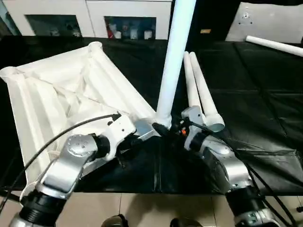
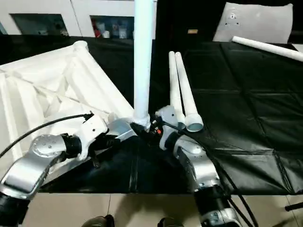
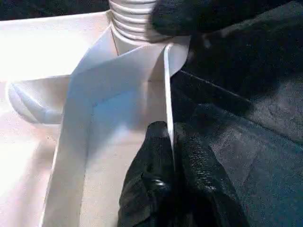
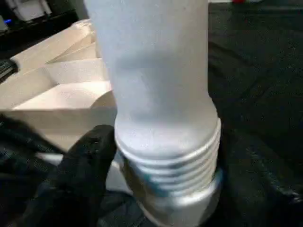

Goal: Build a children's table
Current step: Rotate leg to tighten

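The white table top (image 1: 61,90) lies upside down on the black mat, ribbed underside up. One white leg (image 1: 173,61) stands upright in its near corner socket (image 3: 137,45), and several turns of its screw thread (image 4: 170,158) show above the socket. My left gripper (image 3: 169,130) is shut on the thin rim of the top, just beside that corner. My right gripper (image 1: 163,128) is at the foot of the leg, shut on it at the thread; one black finger (image 4: 87,161) presses its side. Two loose legs (image 1: 199,90) lie side by side right behind my right wrist.
A further white leg (image 1: 274,46) lies at the far right of the mat, below a white panel (image 1: 265,21). A white cabinet (image 1: 94,14) with glass fronts stands at the back. The mat's front edge (image 1: 156,191) runs close under my forearms, with pale floor beyond it.
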{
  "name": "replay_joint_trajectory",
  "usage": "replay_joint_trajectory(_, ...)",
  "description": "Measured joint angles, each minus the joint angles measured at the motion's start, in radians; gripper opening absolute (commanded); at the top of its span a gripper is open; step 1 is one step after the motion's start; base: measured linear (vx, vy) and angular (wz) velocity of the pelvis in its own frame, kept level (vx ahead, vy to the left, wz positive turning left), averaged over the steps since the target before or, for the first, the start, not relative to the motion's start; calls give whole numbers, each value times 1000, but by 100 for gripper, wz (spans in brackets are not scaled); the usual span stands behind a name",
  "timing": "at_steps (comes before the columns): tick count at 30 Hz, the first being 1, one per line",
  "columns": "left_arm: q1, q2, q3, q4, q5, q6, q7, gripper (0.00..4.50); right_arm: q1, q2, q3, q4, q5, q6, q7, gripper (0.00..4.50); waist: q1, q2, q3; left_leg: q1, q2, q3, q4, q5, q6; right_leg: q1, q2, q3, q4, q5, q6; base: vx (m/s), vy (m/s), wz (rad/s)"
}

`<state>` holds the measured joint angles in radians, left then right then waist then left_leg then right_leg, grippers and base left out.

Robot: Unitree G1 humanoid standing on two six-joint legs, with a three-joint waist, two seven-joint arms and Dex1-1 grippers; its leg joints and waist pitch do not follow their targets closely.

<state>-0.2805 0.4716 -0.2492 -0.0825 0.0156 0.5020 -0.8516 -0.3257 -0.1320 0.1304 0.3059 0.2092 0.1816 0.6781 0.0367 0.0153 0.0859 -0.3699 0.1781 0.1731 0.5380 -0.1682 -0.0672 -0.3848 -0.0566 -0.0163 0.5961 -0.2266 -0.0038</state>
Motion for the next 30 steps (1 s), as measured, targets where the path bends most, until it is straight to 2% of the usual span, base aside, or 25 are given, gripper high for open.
replay_joint_trajectory(5, -39, 75, -8, 74, -13, -100, -91, 0, 90, -101, 28, -133, 15, 29, 79, 439, 7, 2, 2, -2, 0, 0, 2, 0, 1, 0, 0, -1, 0, 0, 0, 0, 0, 0)
replay_joint_trajectory(10, -52, 113, -6, 116, -28, -173, -183, 0, 117, -189, 20, -241, 34, 62, 152, 446, 9, 6, 4, -5, 1, -1, 10, -4, 6, 0, 0, -1, 1, 0, 1, 0, 0, 0)
replay_joint_trajectory(15, -76, 146, -35, 137, -57, -196, -276, 0, 82, -272, 15, -293, 37, 79, 233, 446, 24, 9, 6, -9, 1, -1, 21, -7, 11, 0, -1, -1, 5, 0, 0, 0, 0, 0)
replay_joint_trajectory(23, -115, 162, -75, 198, -56, -274, -366, 0, 12, -329, 88, -276, 35, 97, 379, 446, 31, 11, 7, -10, 1, -2, 33, -7, 12, 0, -3, 0, 16, 1, 0, 0, 0, 0)
replay_joint_trajectory(26, -125, 162, -83, 214, -56, -290, -382, 0, 3, -325, 114, -236, 35, 101, 413, 418, 31, 11, 7, -10, 1, -2, 35, -7, 12, 0, -3, 0, 18, 1, 0, 0, 0, 0)
replay_joint_trajectory(27, -130, 163, -84, 222, -56, -294, -386, 0, -13, -316, 117, -209, 34, 100, 419, 418, 29, 11, 7, -10, 1, -2, 36, -7, 12, 0, -3, 0, 19, 1, -1, 0, 0, 0)
replay_joint_trajectory(30, -143, 162, -94, 237, -53, -306, -389, 0, -61, -303, 134, -155, 30, 95, 436, 380, 29, 11, 7, -11, 2, -2, 38, -7, 12, -1, -3, -1, 21, 1, -1, 0, 0, 0)
